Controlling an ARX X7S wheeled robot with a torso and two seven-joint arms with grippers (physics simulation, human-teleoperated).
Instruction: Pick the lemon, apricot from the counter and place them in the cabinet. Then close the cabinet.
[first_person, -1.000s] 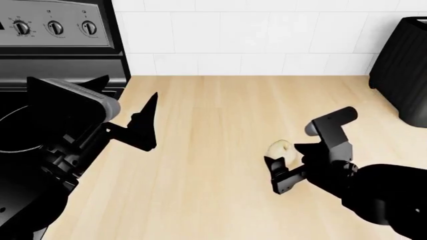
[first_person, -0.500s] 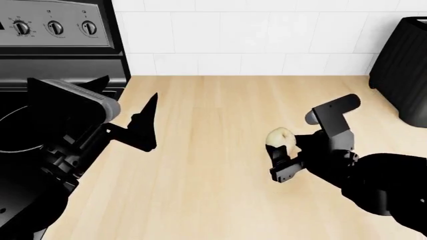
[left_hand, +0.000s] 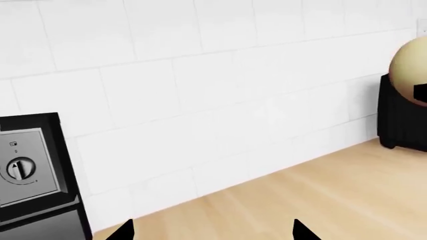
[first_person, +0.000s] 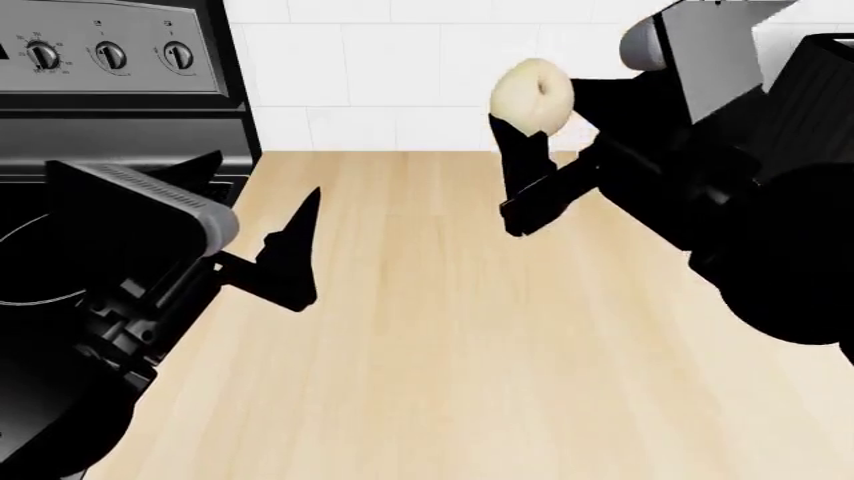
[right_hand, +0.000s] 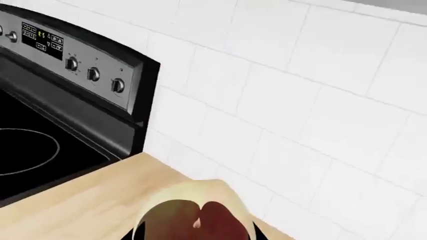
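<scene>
The apricot (first_person: 531, 93), pale cream with a stem dimple, is held high above the counter (first_person: 427, 360) in front of the tiled wall. My right gripper (first_person: 547, 125) is shut on it. The right wrist view shows the apricot (right_hand: 193, 220) filling the space between the jaws of that gripper (right_hand: 193, 236). In the left wrist view the apricot (left_hand: 408, 72) shows at the frame's edge. My left gripper (first_person: 254, 195) hangs open and empty over the counter's stove end; its dark fingertips (left_hand: 301, 232) stand wide apart. The lemon and the cabinet are out of view.
A black stove (first_person: 80, 120) with knobs borders the counter on the left. A black appliance (first_person: 807, 130) stands at the back right against the white tiled wall (first_person: 400, 70). My right arm's dark bulk covers the counter's right side.
My right gripper has risen from just above the counter to well above it, carrying the apricot up and toward the wall. The left arm has barely shifted.
</scene>
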